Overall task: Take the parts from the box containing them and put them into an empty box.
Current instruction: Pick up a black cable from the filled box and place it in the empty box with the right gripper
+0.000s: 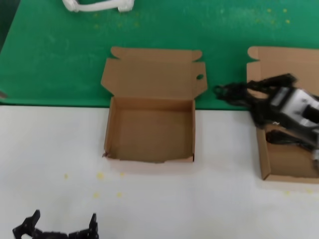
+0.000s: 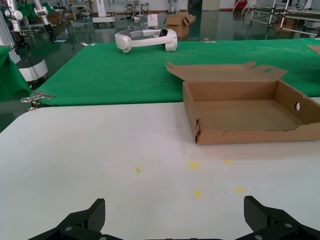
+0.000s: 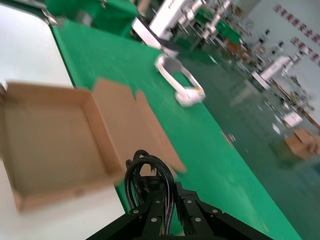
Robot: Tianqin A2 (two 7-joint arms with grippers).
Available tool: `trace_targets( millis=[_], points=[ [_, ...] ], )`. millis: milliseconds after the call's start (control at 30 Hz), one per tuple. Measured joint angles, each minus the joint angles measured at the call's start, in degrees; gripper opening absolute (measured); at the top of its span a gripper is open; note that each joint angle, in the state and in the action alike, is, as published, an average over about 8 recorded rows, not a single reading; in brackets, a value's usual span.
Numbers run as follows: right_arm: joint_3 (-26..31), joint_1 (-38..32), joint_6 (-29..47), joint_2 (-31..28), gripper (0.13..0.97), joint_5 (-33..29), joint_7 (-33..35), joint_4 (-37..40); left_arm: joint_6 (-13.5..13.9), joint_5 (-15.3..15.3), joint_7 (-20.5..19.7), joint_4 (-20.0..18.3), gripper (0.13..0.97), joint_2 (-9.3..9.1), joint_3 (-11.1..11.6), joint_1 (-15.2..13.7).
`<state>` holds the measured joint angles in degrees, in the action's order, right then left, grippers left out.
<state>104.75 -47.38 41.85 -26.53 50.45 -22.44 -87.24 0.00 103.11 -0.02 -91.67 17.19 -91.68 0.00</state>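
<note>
My right gripper (image 1: pixel 245 93) is shut on a looped black cable bundle (image 1: pixel 227 91) and holds it in the air between the two boxes, over the green mat; the loop shows close up in the right wrist view (image 3: pixel 148 175). The plain-lidded box (image 1: pixel 286 164) at the right edge still holds black cable (image 1: pixel 286 137). The empty box (image 1: pixel 149 158) with the round hole (image 1: pixel 199 77) in its lid flap stands open at the centre and also shows in the left wrist view (image 2: pixel 250 134) and right wrist view (image 3: pixel 55 150). My left gripper (image 1: pixel 57 230) is open, parked at the near left.
A white plastic piece (image 1: pixel 97 5) lies on the green mat (image 1: pixel 60 59) at the far left. Small yellow specks (image 1: pixel 99 175) dot the white table (image 1: pixel 50 149) in front of the empty box.
</note>
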Motion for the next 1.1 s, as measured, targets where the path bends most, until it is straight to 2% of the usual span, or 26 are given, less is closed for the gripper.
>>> trace_targets(
  millis=[267,533,867,1100],
  points=[
    [5.63,-4.34,-1.78,12.01,0.176,-2.71,2.99,5.49,0.00,0.00,0.00,0.00,0.966,0.00,0.00,0.00],
    [10.68,-8.10,-5.40,21.58,0.176,-1.97,7.91,14.69,0.00,0.00,0.00,0.00,0.966,0.00,0.00,0.00],
    [21.69,-14.10,-15.10,25.81,0.176,5.12,11.59,29.12,0.00,0.00,0.00,0.00,0.966,0.00,0.00,0.00],
    [26.45,-16.62,-19.60,26.35,0.176,9.48,14.07,35.62,0.00,0.00,0.00,0.00,0.966,0.00,0.00,0.00]
  ],
)
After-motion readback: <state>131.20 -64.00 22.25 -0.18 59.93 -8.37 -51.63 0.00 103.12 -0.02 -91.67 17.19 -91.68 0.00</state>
